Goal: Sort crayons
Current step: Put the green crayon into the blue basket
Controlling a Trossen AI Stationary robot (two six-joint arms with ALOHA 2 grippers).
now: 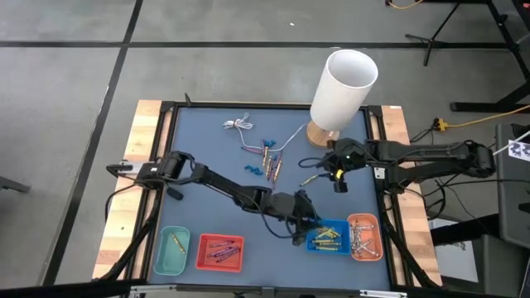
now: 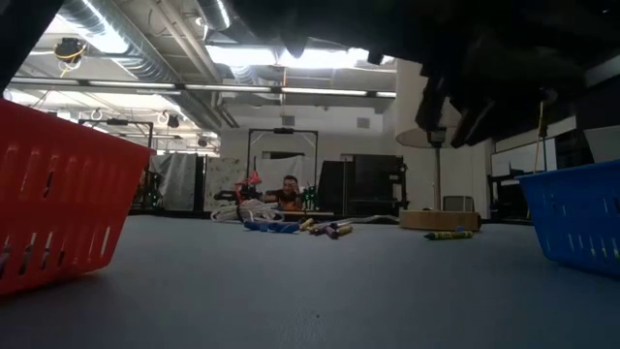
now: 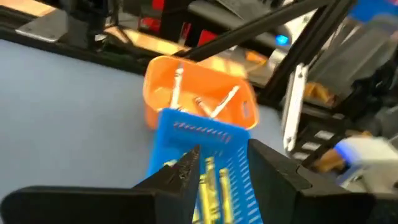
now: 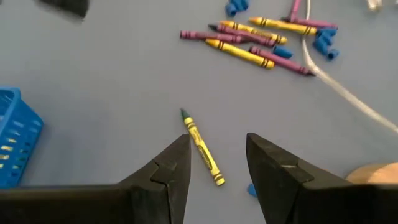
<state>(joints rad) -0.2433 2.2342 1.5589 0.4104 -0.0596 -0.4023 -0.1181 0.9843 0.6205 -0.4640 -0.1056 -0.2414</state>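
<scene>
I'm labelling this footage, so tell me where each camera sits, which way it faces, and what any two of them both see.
High view: overhead, straight down on the table; both arms show.
Low view: tabletop height, level across to the room; dark arm parts hang overhead.
Left wrist view: looks past the open left gripper into the blue basket of yellow crayons, orange basket behind.
Right wrist view: looks down past the open right gripper at a lone yellow crayon.
Shared: high and left wrist views both show the blue and orange baskets.

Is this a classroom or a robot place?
Most likely a robot lab or workshop. Two dark robot arms work at a blue-topped table with crayon baskets like the blue basket, and behind the table are metal frames, bare ceiling pipes and strip lights.
</scene>
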